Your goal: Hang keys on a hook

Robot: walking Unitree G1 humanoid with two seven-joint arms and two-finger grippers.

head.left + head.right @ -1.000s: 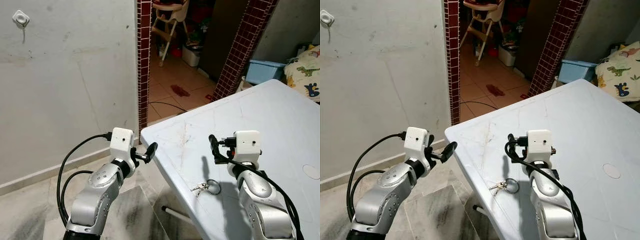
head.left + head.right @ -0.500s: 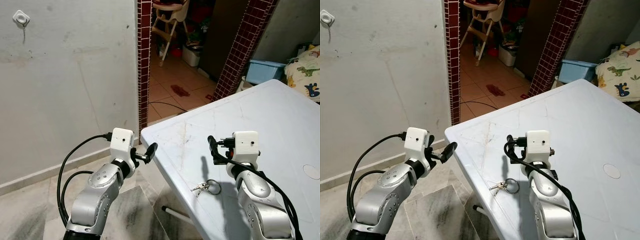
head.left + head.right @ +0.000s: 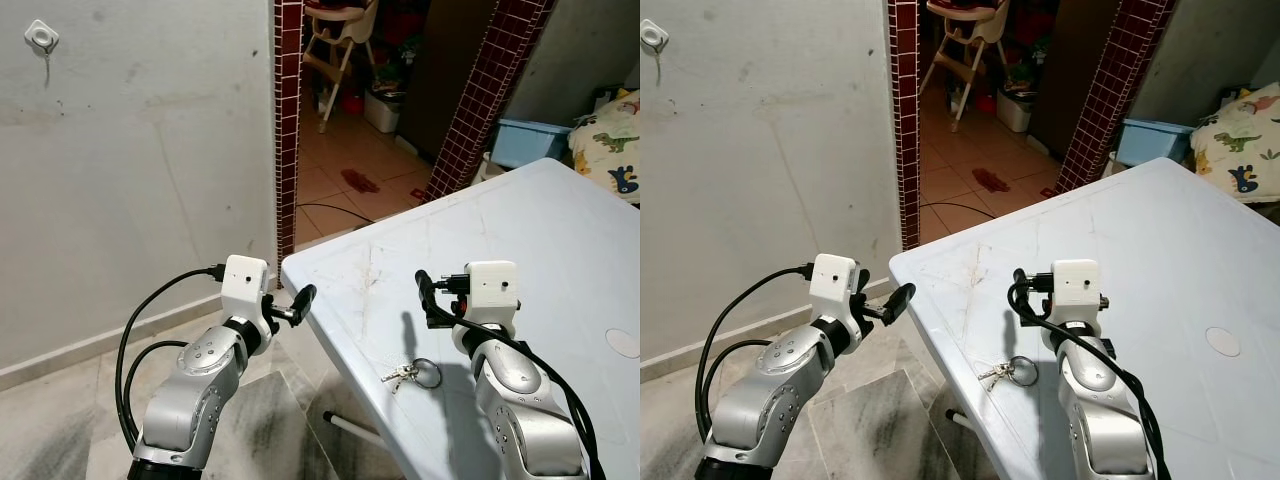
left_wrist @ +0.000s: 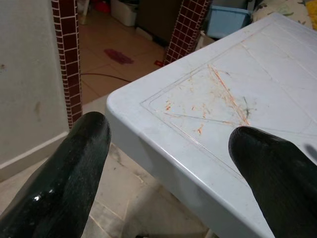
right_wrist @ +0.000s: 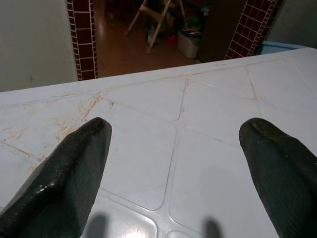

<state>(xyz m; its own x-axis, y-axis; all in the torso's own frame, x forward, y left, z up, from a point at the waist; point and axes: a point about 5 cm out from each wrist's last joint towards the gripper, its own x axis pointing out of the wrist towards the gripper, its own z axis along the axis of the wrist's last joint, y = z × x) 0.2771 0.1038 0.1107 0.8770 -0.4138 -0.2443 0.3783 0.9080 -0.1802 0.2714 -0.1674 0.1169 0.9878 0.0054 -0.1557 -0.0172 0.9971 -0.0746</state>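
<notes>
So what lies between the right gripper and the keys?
Only bare table, seen from the left eye view: the right gripper hangs open above it, with the keys nearer the table edge.

White plastic table (image 3: 560, 240), high chair (image 3: 340, 45) beyond tiled doorway, blue bin (image 3: 528, 140), dinosaur-print pillow (image 3: 612, 140)

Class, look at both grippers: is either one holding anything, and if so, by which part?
Nothing is held. The left gripper and right gripper both have open, empty jaws. The keys lie on the white table, near the right arm.
</notes>
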